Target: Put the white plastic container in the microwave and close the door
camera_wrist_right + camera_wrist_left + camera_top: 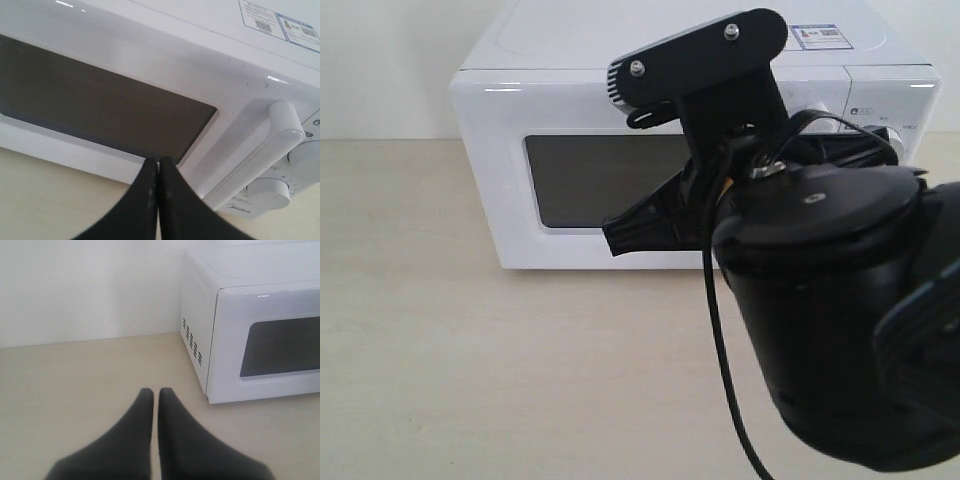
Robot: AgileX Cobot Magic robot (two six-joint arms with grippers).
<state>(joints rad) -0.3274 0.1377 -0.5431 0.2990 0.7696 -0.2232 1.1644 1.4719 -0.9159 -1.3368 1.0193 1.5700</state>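
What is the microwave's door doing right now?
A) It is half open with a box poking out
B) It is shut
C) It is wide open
B: the door lies flat against the front of the microwave with no gap showing, and its bar handle sits right beside the knob.
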